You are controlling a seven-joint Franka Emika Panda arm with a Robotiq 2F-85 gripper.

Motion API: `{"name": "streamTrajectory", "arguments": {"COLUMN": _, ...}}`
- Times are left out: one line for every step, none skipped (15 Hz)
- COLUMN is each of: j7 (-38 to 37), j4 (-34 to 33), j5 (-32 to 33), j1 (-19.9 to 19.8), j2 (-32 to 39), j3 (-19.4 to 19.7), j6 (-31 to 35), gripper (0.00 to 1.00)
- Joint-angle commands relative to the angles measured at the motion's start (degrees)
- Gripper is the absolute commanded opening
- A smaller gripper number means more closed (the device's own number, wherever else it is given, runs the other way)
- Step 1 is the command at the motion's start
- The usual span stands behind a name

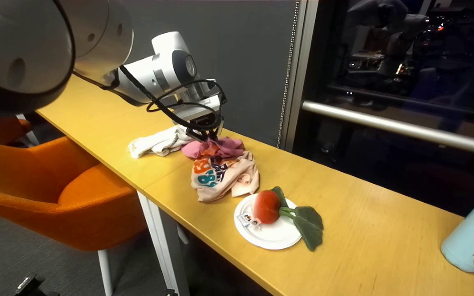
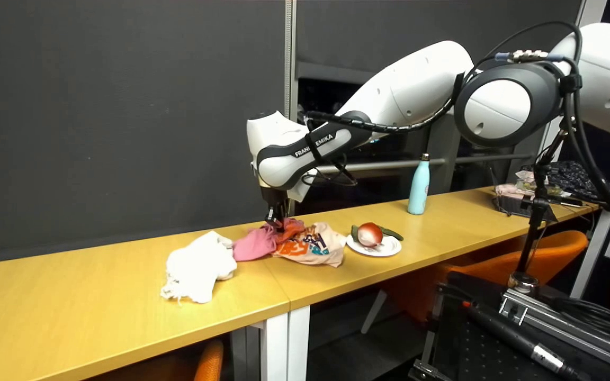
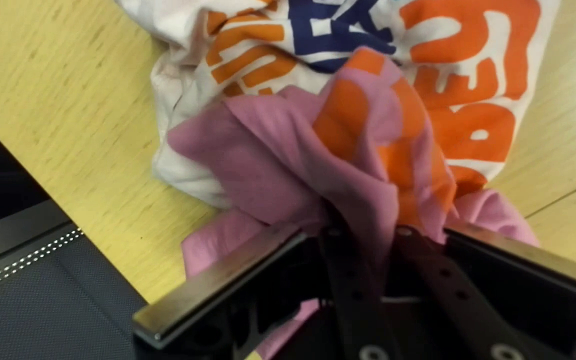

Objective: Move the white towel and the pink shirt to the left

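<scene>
In an exterior view the camera looks steeply down along the worktop (image 1: pixel 364 213) from the end with the bottle (image 1: pixel 473 234), the arm (image 1: pixel 97 45) looming close at upper left. In an exterior view the aim is flatter, farther from the arm, facing across to the grey panel (image 2: pixel 114 132) from the end with the white towel (image 2: pixel 196 267). Both share the towel, plate (image 1: pixel 272 236) and bottle. The wrist view, close above the pincer (image 3: pixel 370 232), points down at the pink shirt (image 3: pixel 278 165), its tilt hard to judge
</scene>
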State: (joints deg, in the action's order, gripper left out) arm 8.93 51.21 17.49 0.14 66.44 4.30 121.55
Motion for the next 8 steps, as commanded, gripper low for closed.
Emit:
{"name": "streamTrajectory", "arguments": {"j7": -1.4, "j4": 3.8, "j5": 1.6, "j1": 0.9, "j2": -5.5, "j3": 1.7, "j6": 0.4, "gripper": 0.03}}
{"name": "streamTrajectory", "arguments": {"j7": -0.7, "j4": 3.1, "j5": 0.7, "j1": 1.1, "j2": -6.5, "j3": 2.3, "j6": -0.5, "gripper": 0.03}}
{"name": "streamTrajectory", "arguments": {"j7": -0.2, "j4": 2.5, "j5": 0.5, "j1": 0.9, "j2": -7.4, "j3": 2.4, "j6": -1.3, "gripper": 0.03}}
{"name": "streamTrajectory", "arguments": {"j7": 0.0, "j4": 1.6, "j5": 0.6, "j1": 0.7, "j2": -8.2, "j3": 2.7, "j6": -1.8, "gripper": 0.03}}
{"name": "streamTrajectory", "arguments": {"j7": 0.3, "j4": 0.6, "j5": 0.5, "j1": 0.7, "j2": -9.0, "j3": 2.8, "j6": -2.3, "gripper": 0.03}}
{"name": "streamTrajectory", "arguments": {"j7": 0.8, "j4": -0.3, "j5": 0.3, "j1": 0.5, "j2": -9.7, "j3": 2.7, "j6": -2.3, "gripper": 0.03}}
{"name": "streamTrajectory", "arguments": {"j7": 1.2, "j4": -1.7, "j5": 0.1, "j1": 0.5, "j2": -10.1, "j3": 2.5, "j6": -2.0, "gripper": 0.03}}
{"name": "streamTrajectory", "arguments": {"j7": 1.8, "j4": -3.7, "j5": 0.1, "j1": 0.4, "j2": -10.1, "j3": 2.3, "j6": -1.5, "gripper": 0.03}}
